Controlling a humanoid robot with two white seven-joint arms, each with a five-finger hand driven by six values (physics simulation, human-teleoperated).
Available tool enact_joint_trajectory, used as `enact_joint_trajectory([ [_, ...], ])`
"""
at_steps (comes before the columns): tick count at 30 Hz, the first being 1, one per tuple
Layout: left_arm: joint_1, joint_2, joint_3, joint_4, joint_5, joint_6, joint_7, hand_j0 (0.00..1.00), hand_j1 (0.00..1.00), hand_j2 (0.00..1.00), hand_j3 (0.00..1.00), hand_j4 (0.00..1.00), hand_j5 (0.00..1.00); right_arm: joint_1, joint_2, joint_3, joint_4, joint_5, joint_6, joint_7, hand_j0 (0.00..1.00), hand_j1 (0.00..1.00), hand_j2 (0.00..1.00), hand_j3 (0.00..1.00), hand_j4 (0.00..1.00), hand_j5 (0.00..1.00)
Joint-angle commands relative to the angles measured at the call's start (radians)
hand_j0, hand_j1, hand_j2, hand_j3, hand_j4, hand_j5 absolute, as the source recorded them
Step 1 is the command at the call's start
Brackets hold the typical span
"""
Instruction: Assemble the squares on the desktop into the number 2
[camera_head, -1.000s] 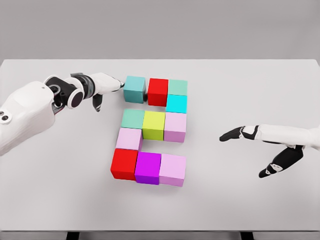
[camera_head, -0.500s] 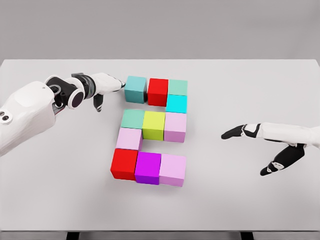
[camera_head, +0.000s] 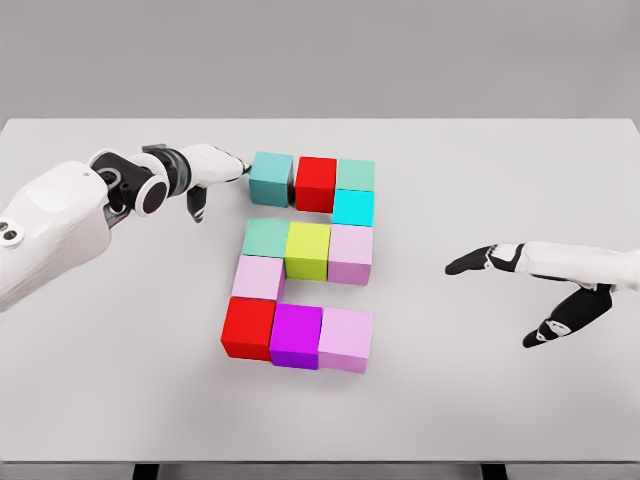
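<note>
Touching the teal cube (camera_head: 270, 178) at top-left of the blocks w/ extended fingertips, left hand (camera_head: 212, 168) grasps nothing; right hand (camera_head: 520, 275) hovers open, well right of the 2-shaped layout.

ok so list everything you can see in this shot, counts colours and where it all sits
teal cubes: 3, top left, top right, middle-row left
red cubes: 2, top middle, bottom left
cyan cube: 1, under top-right cube
yellow-green cube: 1, middle-row centre
pink cubes: 3, middle-row right, left connector, bottom right
magenta cube: 1, bottom middle
table: 1, white, under everything
left hand: 1, white, fingertips at top-left teal cube
right hand: 1, black-fingered, open, right of cubes
</note>
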Motion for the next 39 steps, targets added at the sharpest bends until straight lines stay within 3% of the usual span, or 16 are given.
enact_joint_trajectory([
  [1,0.000,-0.001,0.001,0.000,-0.002,-0.001,0.000,1.00,1.00,1.00,1.00,1.00,1.00,0.000,-0.001,-0.001,0.000,-0.008,0.002,0.000,1.00,1.00,1.00,1.00,1.00,1.00],
  [10,0.000,-0.001,0.004,0.000,0.000,-0.001,0.000,1.00,1.00,1.00,1.00,1.00,1.00,0.000,-0.001,-0.002,0.000,-0.002,0.002,0.000,1.00,1.00,1.00,1.00,1.00,1.00],
  [28,-0.003,0.017,0.021,0.000,0.150,-0.003,0.000,1.00,1.00,1.00,1.00,1.00,1.00,0.000,-0.001,-0.002,-0.003,0.000,0.002,0.000,1.00,1.00,1.00,1.00,1.00,1.00],
  [39,-0.003,0.037,0.021,0.000,0.167,-0.003,0.000,1.00,1.00,1.00,1.00,1.00,1.00,0.000,-0.001,-0.002,-0.002,0.005,0.002,0.000,1.00,1.00,1.00,1.00,1.00,1.00],
])
